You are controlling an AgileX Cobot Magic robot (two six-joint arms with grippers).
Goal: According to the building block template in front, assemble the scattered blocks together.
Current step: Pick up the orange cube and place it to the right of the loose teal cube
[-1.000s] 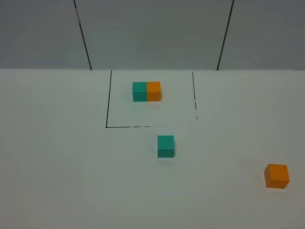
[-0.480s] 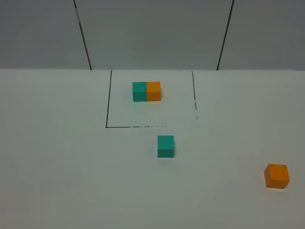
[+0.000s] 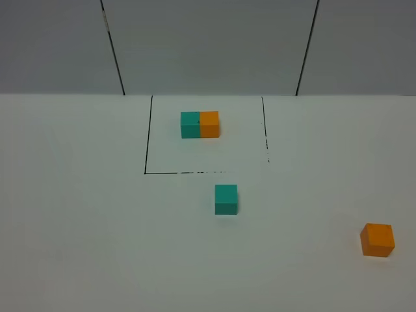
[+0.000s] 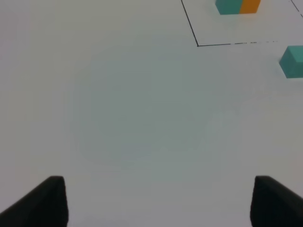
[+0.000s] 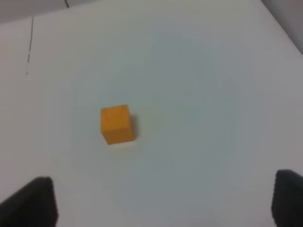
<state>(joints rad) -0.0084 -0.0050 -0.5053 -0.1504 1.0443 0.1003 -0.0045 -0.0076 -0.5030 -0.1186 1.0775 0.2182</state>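
teal cube [image 3: 226,199], orange cube [image 3: 377,240] and template [image 3: 200,124] lie exactly where they were.

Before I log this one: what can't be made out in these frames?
Left wrist: left end effector shows only fingertips; template and teal cube cut by edges.
Right wrist: right end effector shows only fingertips; template cut by edge, teal cube out of frame.
Exterior high: neither end effector in frame.

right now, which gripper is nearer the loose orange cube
Right. The loose orange cube lies just ahead of the right gripper; the left gripper sits beyond the teal cube, the orange one outside its view.
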